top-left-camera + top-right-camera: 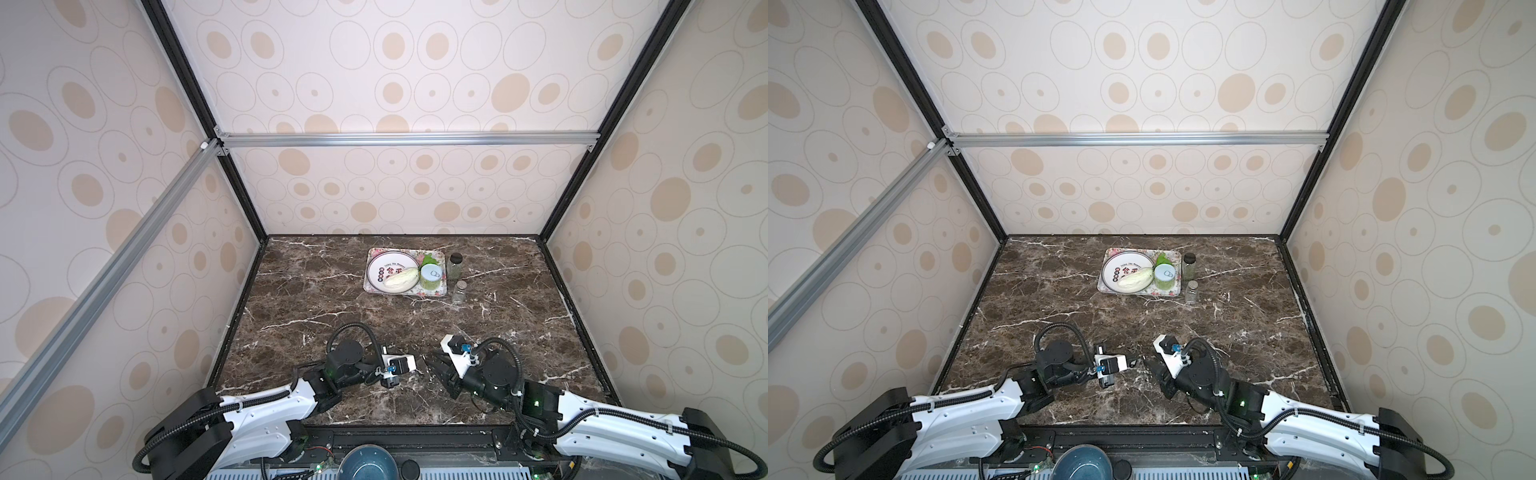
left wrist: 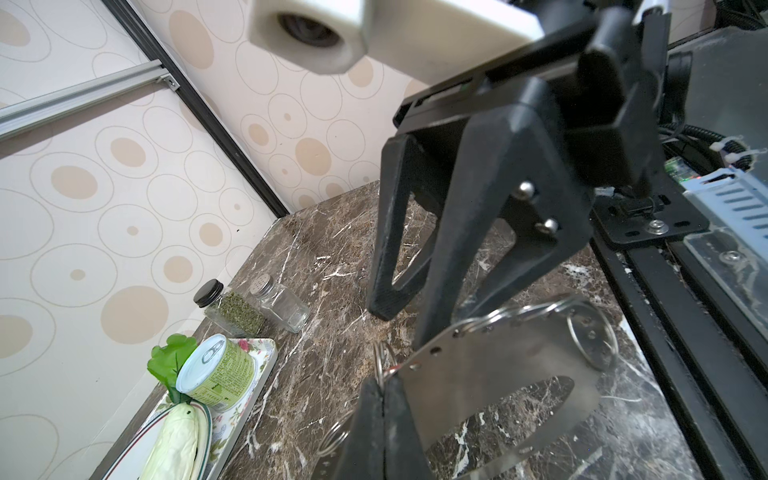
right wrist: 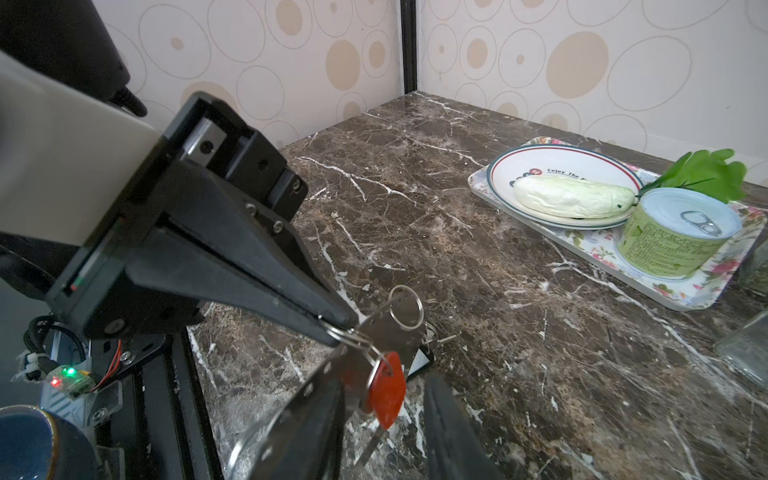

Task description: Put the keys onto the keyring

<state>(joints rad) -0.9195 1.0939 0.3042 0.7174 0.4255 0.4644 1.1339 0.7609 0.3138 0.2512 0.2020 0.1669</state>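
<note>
With left gripper [image 3: 340, 328] clamped on rim of thin grey oval metal keyring plate [image 2: 498, 365], close parted right gripper [image 2: 408, 327] on red-orange plastic-tagged key [image 3: 388, 392] dangling between its jaws, without twisting plate.

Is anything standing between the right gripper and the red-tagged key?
Nothing visible does. The red-tagged key hangs in the gap between the open jaws of the right gripper, beside the keyring; the shut left gripper pinches the keyring's edge.

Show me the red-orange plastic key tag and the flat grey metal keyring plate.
red-orange plastic key tag [image 3: 388, 395], right wrist view, tag's flat face
flat grey metal keyring plate [image 2: 498, 361], left wrist view, solid face
</note>
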